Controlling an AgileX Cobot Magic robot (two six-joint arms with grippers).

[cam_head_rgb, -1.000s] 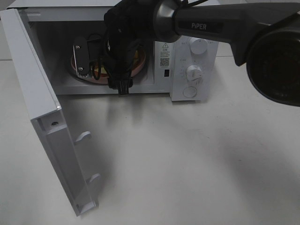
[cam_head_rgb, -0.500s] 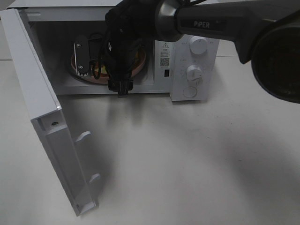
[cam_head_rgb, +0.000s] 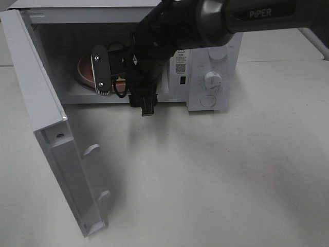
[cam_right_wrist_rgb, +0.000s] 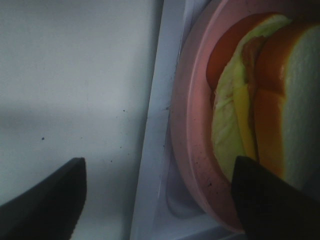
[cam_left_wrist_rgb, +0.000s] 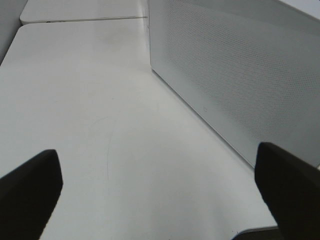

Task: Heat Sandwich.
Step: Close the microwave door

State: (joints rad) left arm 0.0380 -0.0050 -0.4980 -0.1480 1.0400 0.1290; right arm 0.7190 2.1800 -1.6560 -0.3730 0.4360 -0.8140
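Sandwich point(cam_right_wrist_rgb: 270, 100): lies on the pink plate point(cam_right_wrist_rgb: 192, 130), inside the microwave point(cam_head_rgb: 231, 82), whose door point(cam_head_rgb: 43, 118) is swung open. My right gripper point(cam_right_wrist_rgb: 159, 197): at the cavity mouth, jaws spread, empty, just beside the plate's rim. My left gripper point(cam_left_wrist_rgb: 160, 192): spread wide, empty, over the table point(cam_left_wrist_rgb: 90, 100) beside the microwave's perforated wall.

Right arm point(cam_head_rgb: 247, 15): black tube casing, black collar, white "PiPER" lettering printed on it, seen above microwave point(cam_head_rgb: 226, 77) dials. Wrist block black, bulky. Black finger point(cam_head_rgb: 100, 69) plate with rounded end, studded with small screws, at microwave mouth. Thin black cable point(cam_head_rgb: 121, 91) looped beneath; black plug point(cam_head_rgb: 147, 107) at microwave front edge. Left gripper point(cam_left_wrist_rgb: 160, 192) tips shown as plain black rounded wedges.
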